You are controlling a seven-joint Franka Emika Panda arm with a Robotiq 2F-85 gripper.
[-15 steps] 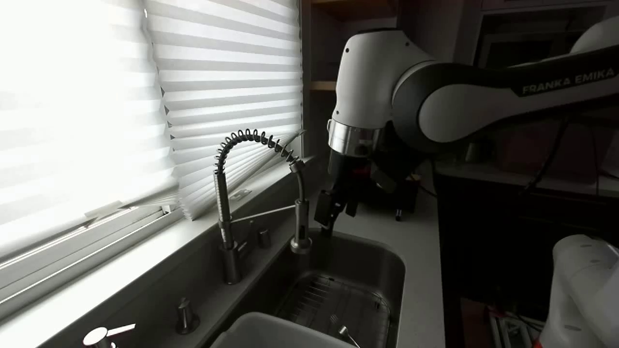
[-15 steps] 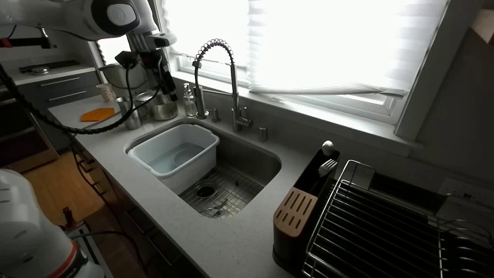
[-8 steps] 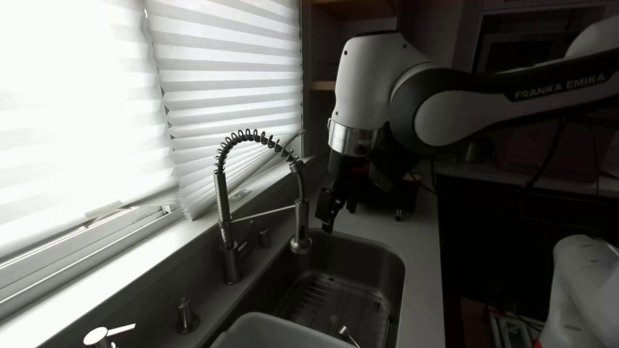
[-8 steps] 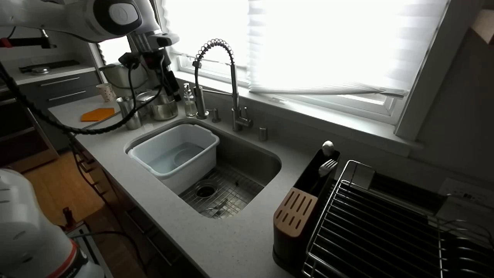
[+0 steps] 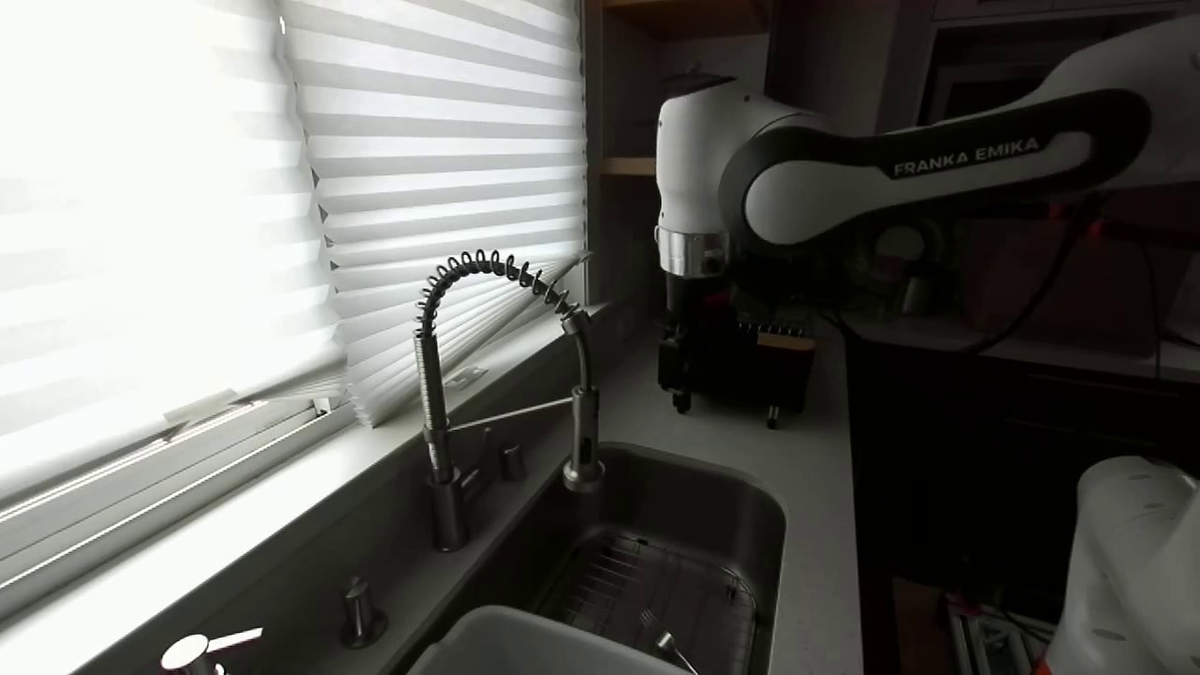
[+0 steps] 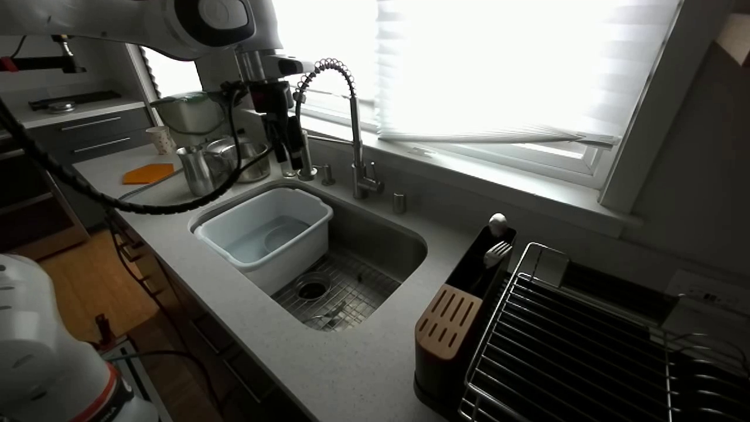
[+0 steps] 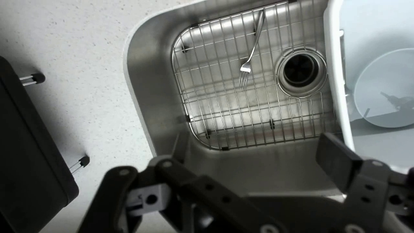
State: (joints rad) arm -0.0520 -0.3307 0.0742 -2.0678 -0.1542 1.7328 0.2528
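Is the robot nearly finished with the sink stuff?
Not quite, I think. Maybe done: the propped fork is in the black holder, though I can't tell who put it there. Now: the open hand holds nothing. Probably left: the loose fork on the sink rack and the round dish in the white tub.

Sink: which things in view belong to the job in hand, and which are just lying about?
Probably the job's, all in the wrist view: open tool, fork, sink, tub.
Seemingly just lying about: orange mat, cup, metal pitcher.
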